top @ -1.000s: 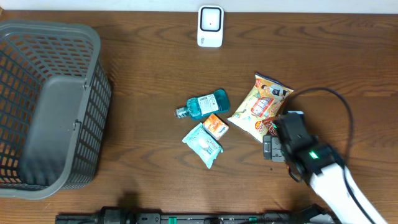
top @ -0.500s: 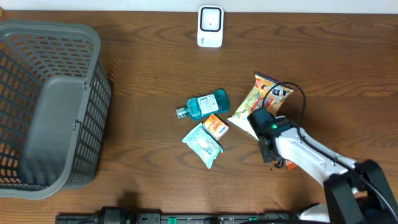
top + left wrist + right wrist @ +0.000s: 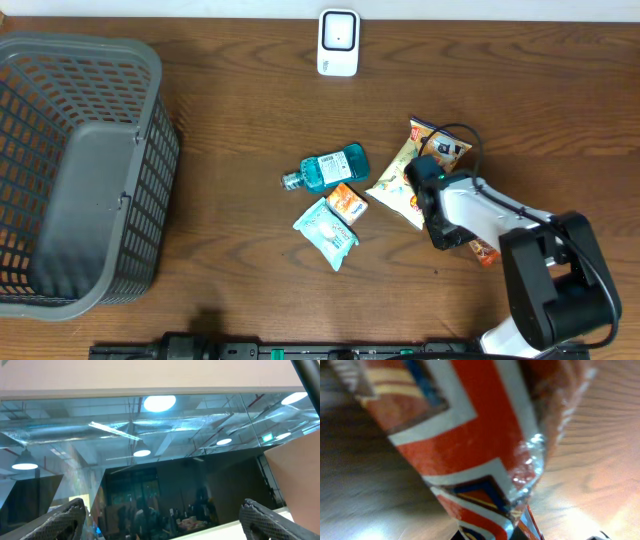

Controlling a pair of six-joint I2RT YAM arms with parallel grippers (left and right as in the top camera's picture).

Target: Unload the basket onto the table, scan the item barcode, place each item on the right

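In the right wrist view a red packet with white and blue stripes fills the frame, and my right gripper is shut on its lower edge. From overhead the right gripper sits beside the yellow snack bag, with a bit of the red packet showing past the arm. The white barcode scanner stands at the table's far edge. My left gripper is open and holds nothing, pointing up at a window; it does not show overhead.
A teal mouthwash bottle, a small orange box and a pale blue packet lie together mid-table. A large grey basket takes up the left side.
My right gripper has swung in towards the yellow bag and closed its jaws on the red packet. The left gripper has not changed.
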